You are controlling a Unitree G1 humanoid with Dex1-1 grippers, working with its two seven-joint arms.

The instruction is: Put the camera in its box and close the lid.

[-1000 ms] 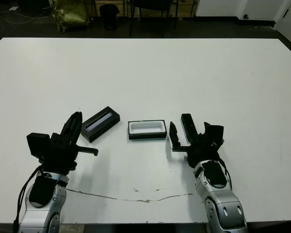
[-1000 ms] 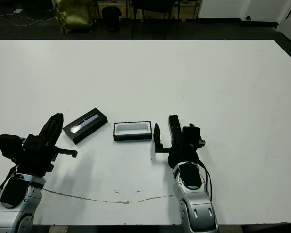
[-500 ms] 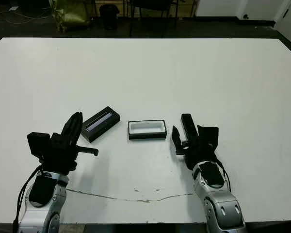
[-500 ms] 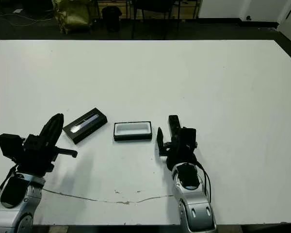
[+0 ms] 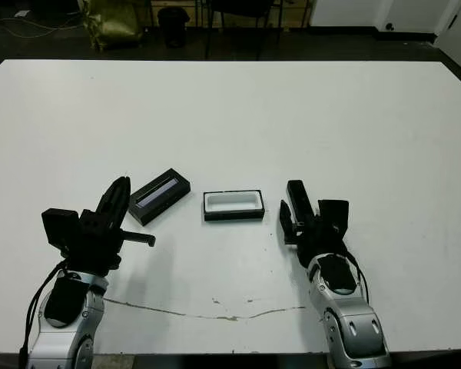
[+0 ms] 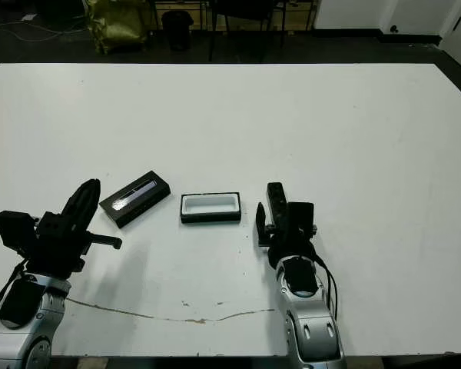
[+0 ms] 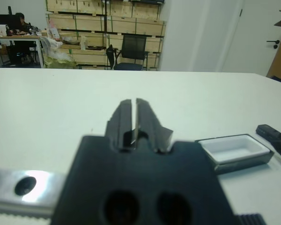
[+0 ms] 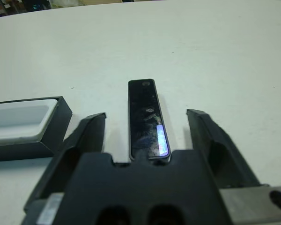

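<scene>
Head views: a matt white table with a thin ragged crack line near its front edge carries three small black items in a row. The lid, a flat rectangular cover with a glossy bluish-grey strip along its top, lies at a slant on the left. The box, a shallow black tray with a smooth white lining, lies open and empty just right of it, apart from it. The camera, a slim black bar with rounded ends, lies flat on the table right of the box, not touching it. The right gripper sits low over the near end of the camera, one finger on either side. The left gripper rests near the lid's left end, clear of it. Left wrist view: the two ribbed black fingers stand together with only a hairline slit between them, holding nothing; the box and one end of the camera show beyond. Right wrist view: the two angular black fingers stand wide apart, with the glossy, faintly smudged camera between them, neither finger visibly touching it.
</scene>
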